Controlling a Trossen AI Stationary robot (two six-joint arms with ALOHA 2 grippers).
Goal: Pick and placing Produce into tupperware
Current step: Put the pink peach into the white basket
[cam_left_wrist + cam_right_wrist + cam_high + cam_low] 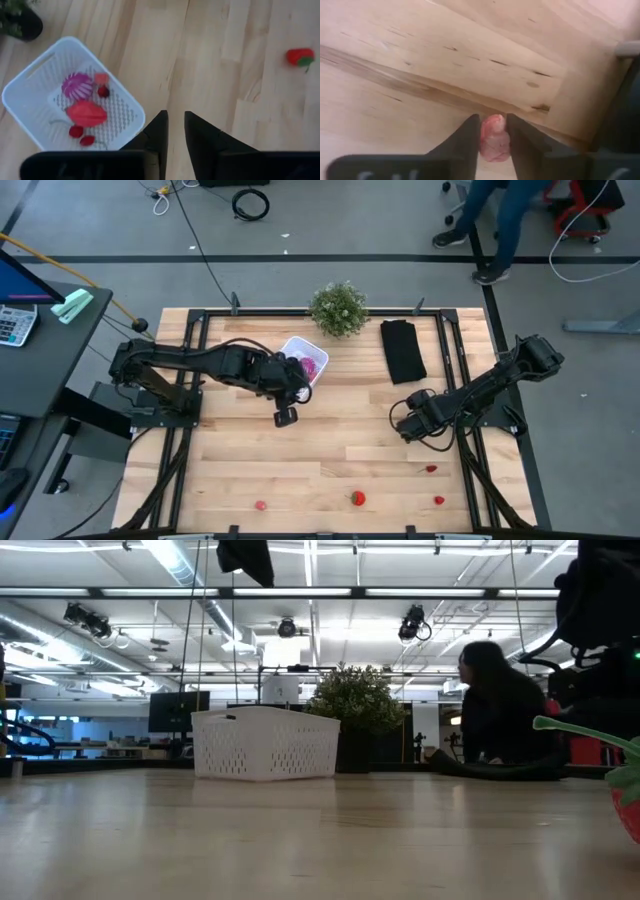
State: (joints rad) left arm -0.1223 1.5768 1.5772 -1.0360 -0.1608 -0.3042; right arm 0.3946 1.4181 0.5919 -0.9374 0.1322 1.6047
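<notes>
White perforated plastic container with rounded corners [303, 361], the tupperware, stands toward the far side of the pale wooden table [330, 450], just in front of a green leafy potted plant [338, 308], and already carries several toy pieces: a purple ribbed piece [76, 85], a large red oval piece [86, 113] and a few small red ones. Left end effector [285, 417] hangs over bare wood just beside the container's near rim, its fingers [157, 131] almost closed with only a thin gap and nothing between them. Loose red produce lies along the near edge: one small piece [260, 505] at left, a strawberry-like piece [357, 498] in the middle, two more [438, 500] at right. A folded black cloth [402, 350] lies right of the plant. Right end effector [408, 427] is low over the table at right, clenched on a small pinkish toy piece [493, 138] pinched between its two dark fingers [465, 140]. The step in hand appears to be the carry of this piece to the container. Done well, it calls for a straight lift before any sideways travel, a steady pinch because the piece is small and rounded, a path clear of the left arm, and release only once centred above the rim.
</notes>
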